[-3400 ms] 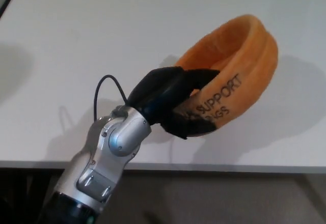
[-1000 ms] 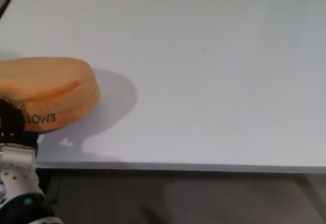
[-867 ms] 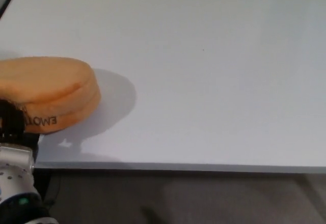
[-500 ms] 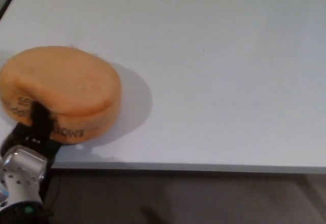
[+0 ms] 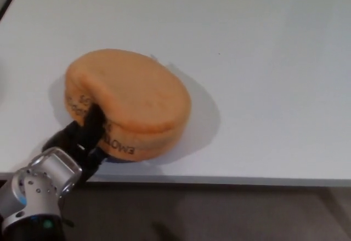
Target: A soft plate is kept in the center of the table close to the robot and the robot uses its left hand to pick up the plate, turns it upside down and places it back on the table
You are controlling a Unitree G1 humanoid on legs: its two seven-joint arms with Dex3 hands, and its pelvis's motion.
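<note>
The left hand (image 5: 82,139) grips the near rim at seven o'clock of the orange soft plate (image 5: 131,101), already upside down by the white table (image 5: 263,60)'s near edge; next I judge: lower it flat, then let go

**Surfaces and materials**

Plate (image 5: 131,101): orange plush cloth, matt and fuzzy, soft-edged; dark lettering printed on its side wall. Table (image 5: 263,60): white, smooth, matt top with faint sheen. Left hand (image 5: 82,139): black, matt, plastic-looking fingers (image 5: 93,123) pressed on the cloth. Wrist joint (image 5: 41,183) at near left: brushed silver metal, lightly glossy.
</note>
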